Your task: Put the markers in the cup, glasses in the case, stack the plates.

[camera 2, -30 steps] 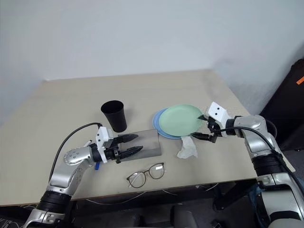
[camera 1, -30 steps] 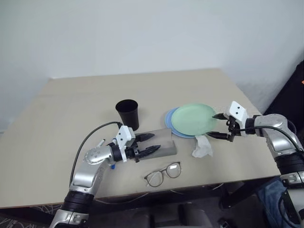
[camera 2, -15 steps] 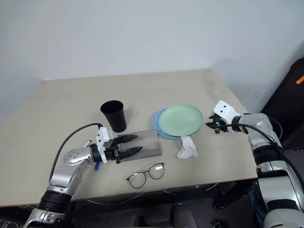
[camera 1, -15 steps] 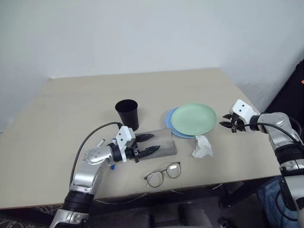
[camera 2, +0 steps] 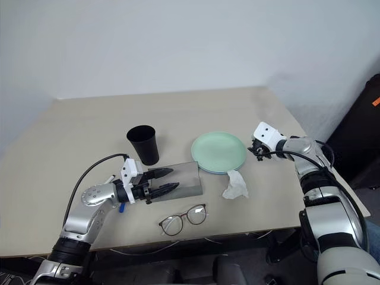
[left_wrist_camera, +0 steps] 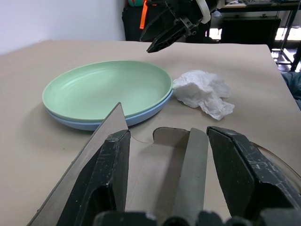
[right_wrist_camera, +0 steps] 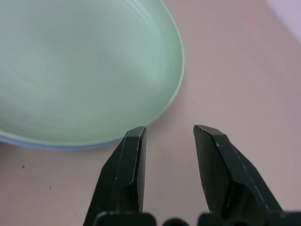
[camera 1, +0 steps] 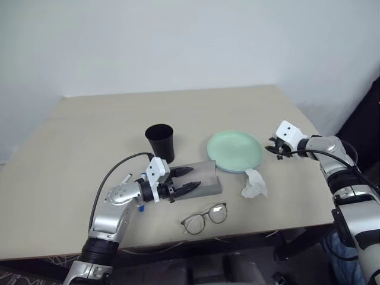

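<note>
Beige tabletop: mint green plate (camera 1: 234, 151) now centred on blue plate (left_wrist_camera: 101, 120); 2 stacked. Right gripper (camera 1: 275, 148) withdrawn, jaws apart, empty.

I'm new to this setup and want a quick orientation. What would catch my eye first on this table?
The mint green plate stacked on the blue plate sits right of centre, with the right gripper just off its rim, holding nothing. Near the front edge lie the glasses, and behind them the left gripper reaches over the grey case. A black cup stands behind the case, and a crumpled tissue lies in front of the plates.
</note>
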You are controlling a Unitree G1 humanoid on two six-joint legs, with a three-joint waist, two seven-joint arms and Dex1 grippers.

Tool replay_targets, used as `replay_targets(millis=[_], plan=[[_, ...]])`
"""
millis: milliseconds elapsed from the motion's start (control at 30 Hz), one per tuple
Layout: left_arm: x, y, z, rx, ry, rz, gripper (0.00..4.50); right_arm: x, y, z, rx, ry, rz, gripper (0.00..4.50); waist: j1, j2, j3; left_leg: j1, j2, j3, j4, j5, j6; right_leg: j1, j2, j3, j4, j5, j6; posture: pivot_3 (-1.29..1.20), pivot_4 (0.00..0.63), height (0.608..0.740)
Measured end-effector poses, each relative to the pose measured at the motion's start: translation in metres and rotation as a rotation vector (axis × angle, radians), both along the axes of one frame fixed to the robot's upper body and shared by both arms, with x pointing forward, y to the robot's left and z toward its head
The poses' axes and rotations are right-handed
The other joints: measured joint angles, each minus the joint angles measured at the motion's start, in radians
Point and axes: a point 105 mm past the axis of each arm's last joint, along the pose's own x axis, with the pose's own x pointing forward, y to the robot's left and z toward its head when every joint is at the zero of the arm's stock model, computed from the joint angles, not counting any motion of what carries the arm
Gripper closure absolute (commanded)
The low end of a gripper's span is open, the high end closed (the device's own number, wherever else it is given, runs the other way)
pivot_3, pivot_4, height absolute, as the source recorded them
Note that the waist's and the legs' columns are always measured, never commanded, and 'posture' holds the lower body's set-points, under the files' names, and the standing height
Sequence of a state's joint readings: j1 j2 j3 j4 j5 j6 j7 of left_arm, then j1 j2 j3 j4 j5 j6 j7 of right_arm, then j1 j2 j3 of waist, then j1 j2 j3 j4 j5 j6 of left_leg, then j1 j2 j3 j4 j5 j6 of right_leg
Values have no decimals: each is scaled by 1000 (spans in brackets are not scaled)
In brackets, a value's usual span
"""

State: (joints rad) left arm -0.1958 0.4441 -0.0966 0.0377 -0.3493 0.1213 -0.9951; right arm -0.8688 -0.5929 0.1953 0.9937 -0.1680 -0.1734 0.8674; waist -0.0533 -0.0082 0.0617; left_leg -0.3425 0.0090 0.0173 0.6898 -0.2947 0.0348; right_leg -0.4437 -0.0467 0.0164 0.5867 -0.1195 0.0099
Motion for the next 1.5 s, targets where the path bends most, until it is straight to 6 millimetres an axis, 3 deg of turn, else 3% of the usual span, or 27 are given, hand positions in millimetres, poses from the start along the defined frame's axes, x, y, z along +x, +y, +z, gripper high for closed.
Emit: replay_targets(millis=[233, 500, 600, 767, 1100, 1267, 1367, 1500], plan=[[0, 0, 0, 1, -1, 5, 1767, -4, 0, -1, -12, 11, 35, 2811, 0, 0, 0, 0, 0, 0, 0, 0, 0, 0, 0, 0, 0, 0, 0, 0, 0, 740], [1, 2, 0, 7, -3, 7, 1767, -41, 12, 5, 120, 219, 196, 2811, 1, 0, 0, 0, 0, 0, 0, 0, 0, 0, 0, 0, 1, 0, 0, 0, 0, 740], [1, 3, 0, 8, -2, 8, 1767, -55, 17, 6, 155, 303, 234, 2229, 2, 0, 0, 1, 0, 0, 0, 0, 0, 0, 0, 0, 1, 0, 0, 0, 0, 740], [2, 3, -1, 8, 0, 9, 1767, -67, 22, 7, 178, 371, 233, 551, 2, 0, 0, 1, 0, 0, 0, 0, 0, 0, 0, -1, 1, 0, 0, 0, 0, 740], [3, 1, -1, -2, -5, 8, 1767, -93, 33, -19, 222, 554, 181, 551, 4, 0, 0, 0, 0, 0, 0, 0, 0, -1, 0, -1, 0, 0, 0, 0, 0, 740], [3, -1, -1, -7, -5, 6, 1767, -94, 34, -27, 212, 578, 136, 551, 3, -1, 0, 0, 1, 0, 0, -1, -1, -1, 0, -2, 0, 0, 0, 0, 0, 740], [3, -1, -1, 0, -6, 7, 1767, -93, 35, -29, 215, 583, 121, 1150, 3, -1, 0, 0, 1, 0, 0, -1, -1, -1, 0, -2, 0, 0, 0, 0, 0, 740], [3, -1, -2, 5, -7, 7, 1767, -94, 37, -28, 227, 590, 127, 2505, 3, -1, 0, 0, 0, 0, 0, -1, -1, -1, 0, -2, -1, 0, 0, 0, 0, 740]])
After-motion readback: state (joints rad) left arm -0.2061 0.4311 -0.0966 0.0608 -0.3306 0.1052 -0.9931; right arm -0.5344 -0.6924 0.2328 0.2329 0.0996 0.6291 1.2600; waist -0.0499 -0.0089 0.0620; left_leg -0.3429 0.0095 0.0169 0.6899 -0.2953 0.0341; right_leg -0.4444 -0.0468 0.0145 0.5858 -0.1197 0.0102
